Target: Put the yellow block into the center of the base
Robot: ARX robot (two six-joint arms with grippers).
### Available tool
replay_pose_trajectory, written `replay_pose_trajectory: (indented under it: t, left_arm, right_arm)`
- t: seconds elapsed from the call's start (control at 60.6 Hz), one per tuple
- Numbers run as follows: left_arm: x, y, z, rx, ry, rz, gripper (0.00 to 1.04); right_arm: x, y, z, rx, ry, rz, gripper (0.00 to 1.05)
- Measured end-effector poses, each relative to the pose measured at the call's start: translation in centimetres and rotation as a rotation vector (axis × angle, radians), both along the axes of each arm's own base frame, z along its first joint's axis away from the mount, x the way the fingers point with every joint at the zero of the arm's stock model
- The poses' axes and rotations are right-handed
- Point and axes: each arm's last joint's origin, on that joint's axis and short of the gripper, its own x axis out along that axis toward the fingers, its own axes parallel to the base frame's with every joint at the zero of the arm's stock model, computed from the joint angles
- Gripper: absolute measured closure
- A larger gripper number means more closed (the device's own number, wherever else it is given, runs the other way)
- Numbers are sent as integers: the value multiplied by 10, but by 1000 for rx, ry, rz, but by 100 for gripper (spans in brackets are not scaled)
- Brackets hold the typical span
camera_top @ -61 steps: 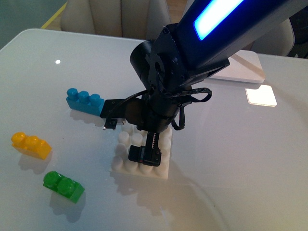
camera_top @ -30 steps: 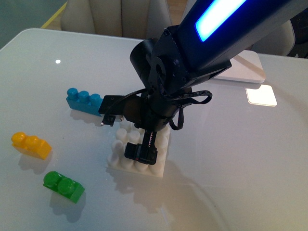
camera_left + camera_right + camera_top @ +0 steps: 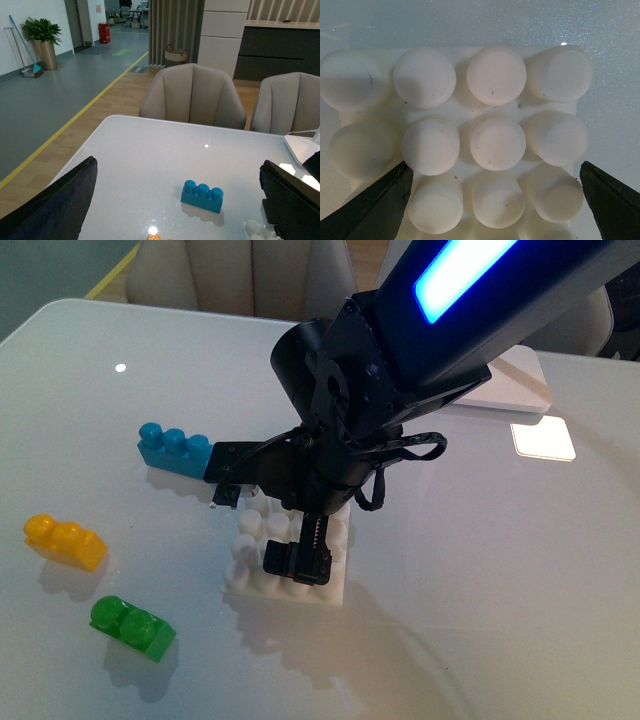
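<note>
At frame centre, the right gripper [image 3: 298, 562] hangs open over base [image 3: 250, 580]; a nudge could shift it, while block [image 3: 66, 541] waits left.

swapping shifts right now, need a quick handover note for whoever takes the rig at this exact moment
Left gripper: open, empty, out of the front view.
Right gripper: open, empty, fingers down over the base, straddling its studs.
Yellow block: lying on the table left of the base, well apart from it, next to the green brick.
Done: nothing is inserted; the base studs are bare.
Left: grasp the Yellow block and press it onto the base's centre studs.
</note>
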Motion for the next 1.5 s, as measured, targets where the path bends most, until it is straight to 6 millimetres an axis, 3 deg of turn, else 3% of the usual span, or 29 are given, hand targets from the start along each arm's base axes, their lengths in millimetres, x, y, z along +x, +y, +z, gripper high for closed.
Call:
replay_pose_trajectory:
  t: [0.38, 0.611, 0.875, 0.892, 0.991, 1.09, 1.123, 1.222, 1.354, 1.503]
  left_arm:
    - [0, 0, 0, 0, 0, 0, 7]
    - [0, 0, 0, 0, 0, 0, 7]
    - [0, 0, 0, 0, 0, 0, 7]
    - [0, 0, 0, 0, 0, 0, 7]
    - [0, 0, 0, 0, 0, 0, 7]
    - [0, 0, 0, 0, 0, 0, 7]
    - [0, 0, 0, 0, 0, 0, 7]
    - [0, 0, 0, 0, 0, 0, 7]
    - [0, 0, 0, 0, 0, 0, 7]
    - [0, 0, 0, 0, 0, 0, 7]
  right_arm:
    - [6, -1, 7, 53, -26, -23, 9]
    - [20, 0, 38, 133, -85, -57, 9]
    - [19, -2, 79, 323, -157, -113, 9]
    - [15, -38, 136, 576, -326, -393, 9]
    - [-1, -66, 167, 714, -420, -551, 9]
    - [-37, -90, 194, 842, -480, -687, 9]
    - [-53, -99, 200, 910, -611, -842, 16]
    - [-82, -132, 202, 1030, -827, -1108, 35]
    - [-114, -172, 188, 1032, -828, -1168, 60]
    - [-142, -199, 182, 1032, -826, -1180, 86]
